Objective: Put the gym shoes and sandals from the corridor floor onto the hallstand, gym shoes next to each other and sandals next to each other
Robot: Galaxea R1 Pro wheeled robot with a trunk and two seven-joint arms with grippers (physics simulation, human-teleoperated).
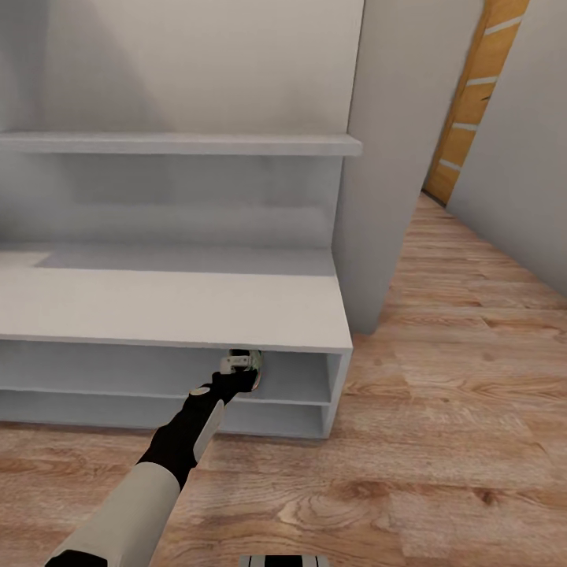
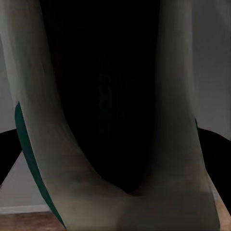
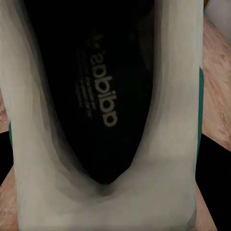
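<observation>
Under the bench top of the pale hallstand (image 1: 181, 303), inside the upper of its two low shelf openings: left arm reaching in, left jaws (image 1: 240, 368) at the mouth of the opening with a gym shoe (image 1: 246, 364) at their tip, cream with a touch of green showing. Seen from the left wrist, same shoe (image 2: 43, 159) pressed close to the lens, cream collar, green stripe, dark insole (deep in shadow). Seemingly clenched on it, though fingers hidden, so cannot tell for sure. From the right wrist, second gym shoe (image 3: 173, 96) equally close, cream walls, black insole with white lettering, wood-plank corridor floor (image 3: 219, 82) beyond. Right jaws' state likewise impossible to tell. Orange door (image 1: 472, 94) down the corridor, far right.
</observation>
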